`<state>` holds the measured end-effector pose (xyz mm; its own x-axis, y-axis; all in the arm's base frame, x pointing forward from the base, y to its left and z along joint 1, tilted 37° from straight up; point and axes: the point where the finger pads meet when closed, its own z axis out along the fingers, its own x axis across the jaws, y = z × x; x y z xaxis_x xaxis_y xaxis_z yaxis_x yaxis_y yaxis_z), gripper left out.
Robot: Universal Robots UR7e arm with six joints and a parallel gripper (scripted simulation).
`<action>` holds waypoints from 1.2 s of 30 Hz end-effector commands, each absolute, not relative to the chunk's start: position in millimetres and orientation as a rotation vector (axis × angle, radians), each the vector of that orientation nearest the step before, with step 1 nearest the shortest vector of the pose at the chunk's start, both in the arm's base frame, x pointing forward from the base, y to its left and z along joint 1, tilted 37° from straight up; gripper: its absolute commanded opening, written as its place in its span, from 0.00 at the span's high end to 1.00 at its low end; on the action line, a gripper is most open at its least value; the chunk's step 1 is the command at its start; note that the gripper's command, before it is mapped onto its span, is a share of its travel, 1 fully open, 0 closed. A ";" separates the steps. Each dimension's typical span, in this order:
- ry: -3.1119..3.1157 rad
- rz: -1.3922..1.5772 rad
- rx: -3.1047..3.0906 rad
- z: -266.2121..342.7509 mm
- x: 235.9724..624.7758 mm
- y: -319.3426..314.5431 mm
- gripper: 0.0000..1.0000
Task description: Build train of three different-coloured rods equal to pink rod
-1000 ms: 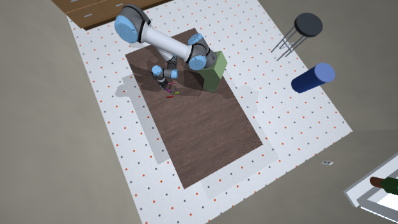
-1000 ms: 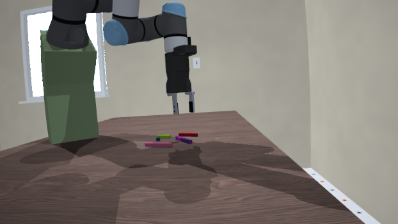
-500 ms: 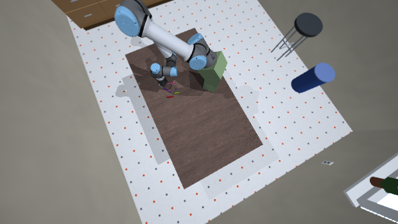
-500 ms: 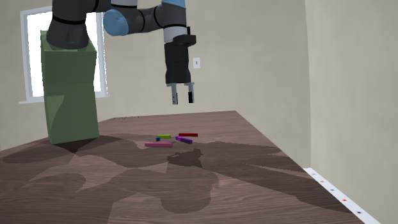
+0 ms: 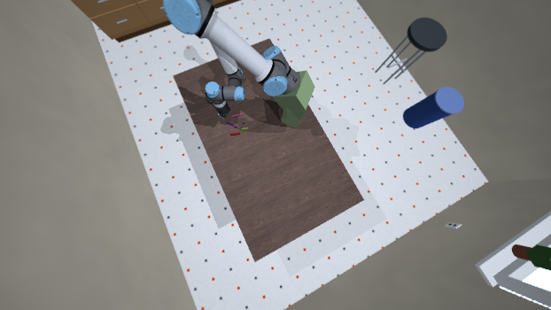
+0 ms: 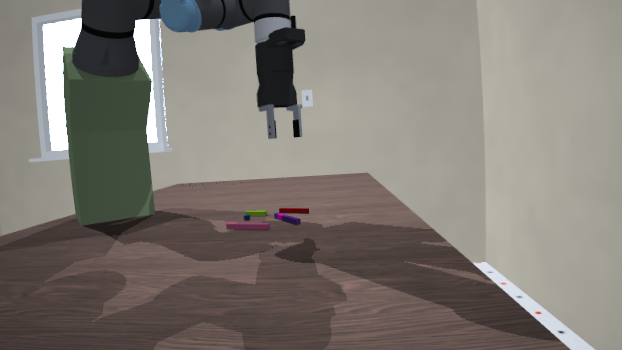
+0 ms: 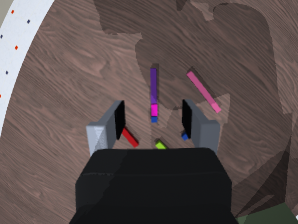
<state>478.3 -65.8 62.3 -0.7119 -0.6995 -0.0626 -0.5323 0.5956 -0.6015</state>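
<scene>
1. The pink rod [image 6: 248, 226] is lying flat on the table [image 6: 400, 280], leftmost of the cluster in the exterior view, its long axis running left-right there.
2. The blue rod [image 6: 247, 217] and lime rod [image 6: 256, 213] are sitting just behind it, the lime one pointing left-right too.
3. The magenta rod [image 6: 279, 216] is touching the purple rod [image 6: 291, 219] end to end, their line slanting toward the viewer on the right.
4. The red rod [image 6: 294, 210] is lying farthest back, nearly left-right.
5. The gripper [image 6: 284, 128] is hanging well above the rods, fingers spread wide and gripping nothing.
</scene>
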 end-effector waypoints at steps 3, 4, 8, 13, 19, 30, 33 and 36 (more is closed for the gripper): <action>2.534 -0.814 -1.006 70.6 473.6 -61.7 0.00; 2.534 -0.814 -1.006 71.2 473.2 -61.4 0.00; 2.534 -0.814 -1.006 72.2 472.7 -60.9 0.00; 2.534 -0.814 -1.006 72.2 472.7 -60.9 0.00; 2.534 -0.814 -1.006 72.2 472.7 -60.9 0.00; 2.534 -0.814 -1.006 72.2 472.7 -60.9 0.00; 2.534 -0.814 -1.006 72.2 472.7 -60.9 0.00; 2.534 -0.814 -1.006 72.2 472.7 -60.9 0.00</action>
<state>472.5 -61.0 71.7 -0.7121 -0.6993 -0.0622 -0.5326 0.5958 -0.6011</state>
